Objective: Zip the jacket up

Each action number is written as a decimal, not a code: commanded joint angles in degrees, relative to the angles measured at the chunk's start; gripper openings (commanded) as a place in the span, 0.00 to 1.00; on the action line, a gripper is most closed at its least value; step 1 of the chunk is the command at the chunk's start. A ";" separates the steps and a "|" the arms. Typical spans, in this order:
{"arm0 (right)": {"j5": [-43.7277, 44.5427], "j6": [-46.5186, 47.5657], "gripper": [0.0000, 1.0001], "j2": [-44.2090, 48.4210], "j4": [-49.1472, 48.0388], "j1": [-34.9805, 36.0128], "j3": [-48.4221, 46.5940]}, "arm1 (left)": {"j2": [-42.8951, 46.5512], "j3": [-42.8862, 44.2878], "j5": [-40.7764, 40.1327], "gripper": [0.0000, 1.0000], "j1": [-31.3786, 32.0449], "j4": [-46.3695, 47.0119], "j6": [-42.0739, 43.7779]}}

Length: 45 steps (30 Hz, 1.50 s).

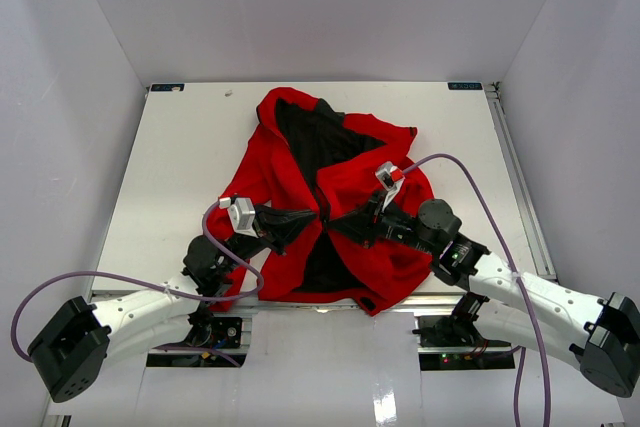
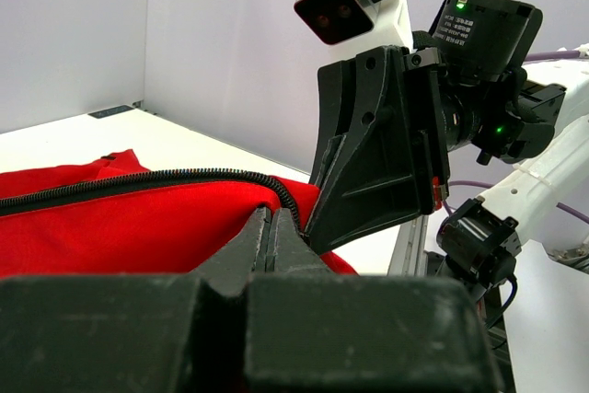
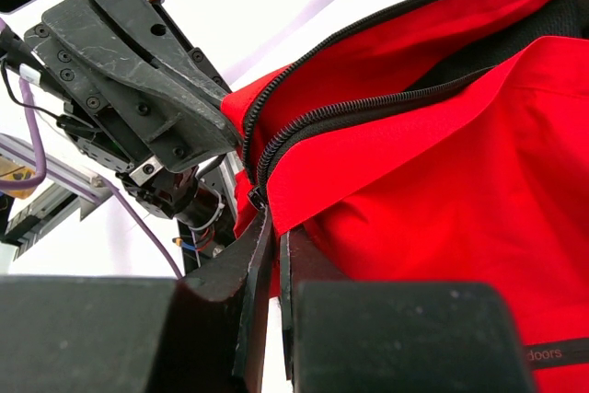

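Red fabric jacket (image 1: 350, 179) seems limp, light; left end effector (image 2: 274, 227) and right end effector (image 3: 270, 238) clench its stiffer zipper edges (image 3: 368, 106).

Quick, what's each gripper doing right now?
Left gripper: shut on the jacket at its zipper edge.
Right gripper: shut on the jacket's other zipper edge.

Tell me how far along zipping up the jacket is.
Done: both front edges are gripped. The left gripper and right gripper are each shut on the jacket, meeting at its front opening. In hand: bringing the two zipper tracks together. Left: the whole zip; black lining shows between the fronts.
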<state>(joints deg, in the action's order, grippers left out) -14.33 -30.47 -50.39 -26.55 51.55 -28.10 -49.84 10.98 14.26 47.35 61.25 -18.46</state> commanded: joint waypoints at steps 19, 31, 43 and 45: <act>3.30 -1.78 0.08 -0.19 -0.70 0.92 -3.02 | -0.87 1.94 -0.46 0.00 0.41 0.75 1.71; 4.59 -3.53 0.08 -0.01 -2.31 0.92 -2.60 | -1.77 1.87 -0.44 0.00 0.90 1.46 2.67; 5.88 -4.47 0.08 0.27 -2.17 1.03 -2.23 | -1.64 2.02 -1.94 0.00 1.43 0.53 4.10; 6.41 -4.70 0.08 0.38 -2.14 1.10 -2.31 | -1.89 2.17 -2.01 0.00 1.62 0.39 4.33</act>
<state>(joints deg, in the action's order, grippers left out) -10.20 -34.33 -50.78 -25.58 52.31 -28.40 -51.59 11.16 12.68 48.31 61.68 -15.43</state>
